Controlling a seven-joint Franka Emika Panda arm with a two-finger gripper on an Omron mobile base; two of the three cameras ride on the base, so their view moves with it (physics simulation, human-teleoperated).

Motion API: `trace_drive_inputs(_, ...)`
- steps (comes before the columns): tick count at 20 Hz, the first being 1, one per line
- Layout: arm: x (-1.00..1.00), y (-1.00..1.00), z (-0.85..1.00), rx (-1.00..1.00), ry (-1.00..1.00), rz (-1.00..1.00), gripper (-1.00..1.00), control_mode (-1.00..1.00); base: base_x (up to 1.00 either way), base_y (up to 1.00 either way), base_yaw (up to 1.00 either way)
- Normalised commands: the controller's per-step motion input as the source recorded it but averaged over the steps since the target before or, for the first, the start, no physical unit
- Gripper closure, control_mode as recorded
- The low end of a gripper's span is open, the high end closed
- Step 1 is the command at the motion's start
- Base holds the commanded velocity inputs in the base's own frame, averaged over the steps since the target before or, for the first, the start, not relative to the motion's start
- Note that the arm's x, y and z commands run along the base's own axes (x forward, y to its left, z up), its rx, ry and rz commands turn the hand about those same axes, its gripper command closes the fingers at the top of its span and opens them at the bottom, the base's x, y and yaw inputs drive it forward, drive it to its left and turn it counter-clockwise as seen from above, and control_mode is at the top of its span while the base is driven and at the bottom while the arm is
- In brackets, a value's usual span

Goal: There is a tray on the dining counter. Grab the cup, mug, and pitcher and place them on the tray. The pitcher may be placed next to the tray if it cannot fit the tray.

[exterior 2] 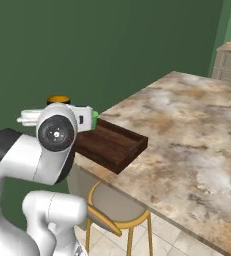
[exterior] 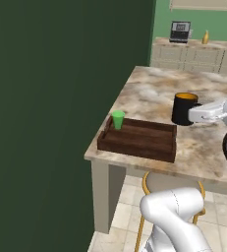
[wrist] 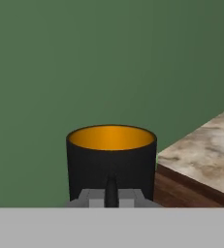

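My gripper [exterior: 190,113] is shut on the handle of the black mug [exterior: 184,109], which stays upright just right of the tray's far end. In the hand view the mug [wrist: 111,159] shows its orange inside, with the fingertips [wrist: 112,190] pinched together on its handle. The dark wooden tray [exterior: 134,145] lies at the near left corner of the dining counter [exterior: 154,96]. The green cup [exterior: 118,119] stands upright in the tray's far left corner. Far back, the yellow pitcher [exterior: 205,37] stands on the counter with cream drawers. Whether the mug's base touches the stone is hidden.
A round stool [exterior: 173,183] with yellow legs stands under the dining counter's near edge, close to my arm's base. A dark green wall [exterior: 61,98] runs along the left. A coffee machine [exterior: 180,31] sits beside the pitcher on the far counter.
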Motion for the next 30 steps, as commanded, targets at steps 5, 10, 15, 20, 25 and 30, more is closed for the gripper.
trace_drive_inputs(5, 0.78, 0.0, -0.3, 0.0, 0.0, 0.04, 1.0, -1.0, 0.0, 0.0, 0.0)
trace_drive_inputs(10, 0.7, 0.0, -0.38, 0.0, 0.0, 0.03, 1.0, -1.0, 0.0, 0.0, 0.0)
trace_drive_inputs(15, 0.64, 0.0, -0.4, 0.0, 0.0, 0.02, 1.0, -1.0, 0.0, 0.0, 0.0)
trace_drive_inputs(20, 0.46, 0.0, -0.4, 0.0, 0.0, 0.04, 1.0, -1.0, 0.0, 0.0, 0.0)
trace_drive_inputs(25, 0.31, 0.0, -0.4, 0.0, 0.0, 0.04, 1.0, -1.0, 0.0, 0.0, 0.0)
trace_drive_inputs(30, 0.24, 0.0, -0.4, 0.0, 0.0, 0.04, 1.0, -1.0, 0.0, 0.0, 0.0)
